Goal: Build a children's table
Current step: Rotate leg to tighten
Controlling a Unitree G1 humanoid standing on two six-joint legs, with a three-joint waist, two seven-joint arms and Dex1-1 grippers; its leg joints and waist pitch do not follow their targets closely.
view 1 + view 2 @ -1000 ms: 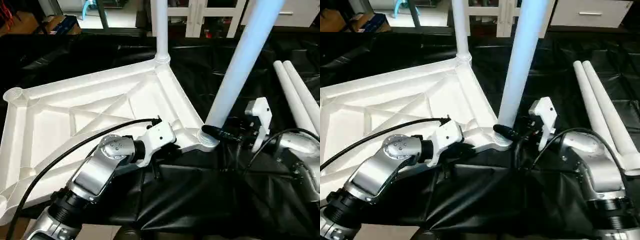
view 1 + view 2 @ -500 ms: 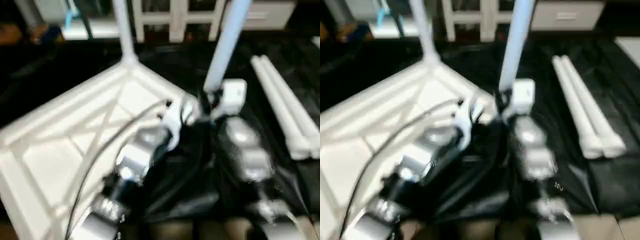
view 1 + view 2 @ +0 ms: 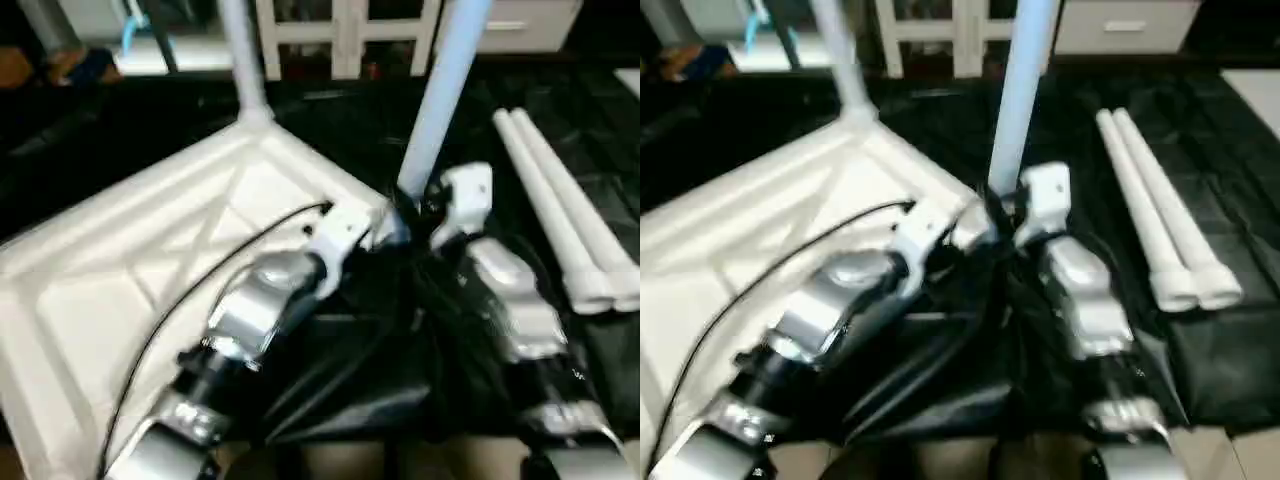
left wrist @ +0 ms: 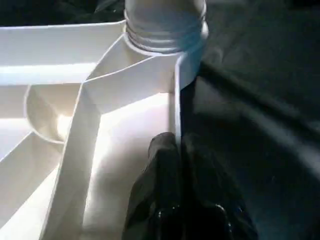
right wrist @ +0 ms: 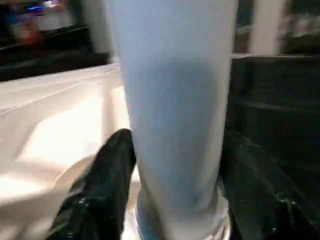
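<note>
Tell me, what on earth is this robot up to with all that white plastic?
It is putting together a children's table. The white table top lies upside down on black sheeting. One leg stands in the far corner. The right gripper has its fingers on either side of a second leg standing in the near corner socket, while the left gripper pinches the top's edge beside it. Two spare legs lie to the right.

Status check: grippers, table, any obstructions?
Right gripper around the near white tube leg at its socket. Left gripper pinching the white ribbed tabletop's edge wall. Two spare legs lie apart, nothing blocking.
</note>
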